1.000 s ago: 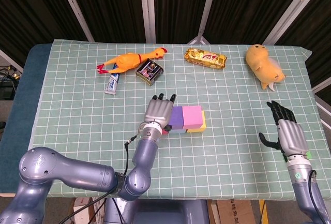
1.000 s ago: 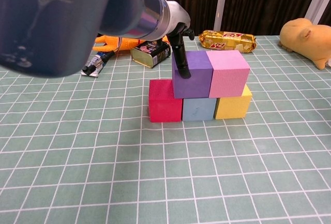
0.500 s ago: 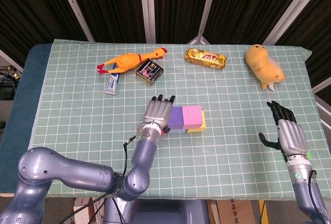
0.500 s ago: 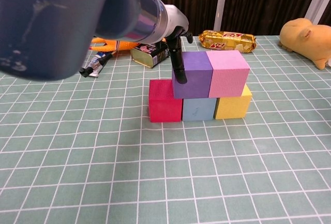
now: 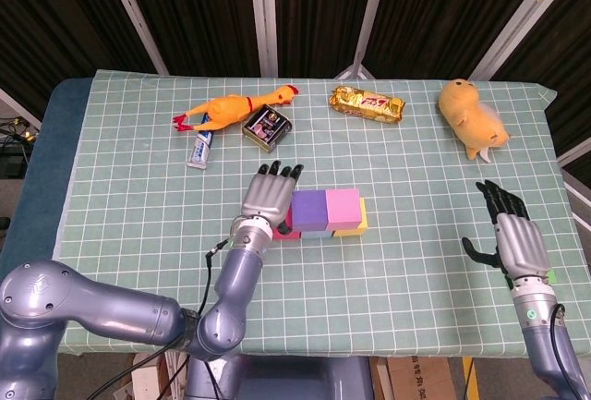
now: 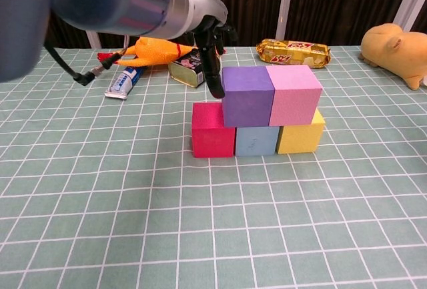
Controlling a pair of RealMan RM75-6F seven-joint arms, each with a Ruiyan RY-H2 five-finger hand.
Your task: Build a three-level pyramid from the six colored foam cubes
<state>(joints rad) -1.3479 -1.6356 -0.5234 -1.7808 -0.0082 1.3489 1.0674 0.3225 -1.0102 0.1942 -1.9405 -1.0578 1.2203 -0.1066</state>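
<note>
Foam cubes are stacked near the worktop (image 5: pixel 138 187) middle, and the purple cube (image 6: pixel 247 95) is taken as the landmark. Under it, three cubes form the bottom row: red (image 6: pixel 213 131) to its lower left, blue (image 6: pixel 255 140) directly beneath, yellow (image 6: pixel 301 135) to its lower right. A pink cube (image 6: pixel 294 93) sits touching its right side, so two levels are judged complete. Five cubes are in the stack; the sixth, green, shows partly under the right hand's wrist.

The left robot hand (image 5: pixel 268 195) is held just left of the purple cube, over the red one, its fingers extended and nothing gripped; a fingertip (image 6: pixel 217 89) hangs close beside the purple cube's upper left edge, and contact cannot be confirmed. The right robot hand (image 5: pixel 513 234) is parked well to the right, empty with fingers spread.

The step in hand is judged to be squaring or releasing the second level. Next, the last cube must be picked up and centred over the purple-pink seam.

Beyond the purple cube lie a tin (image 5: pixel 268 128), a rubber chicken (image 5: pixel 235 107) and a snack bar (image 5: pixel 367 103).
</note>
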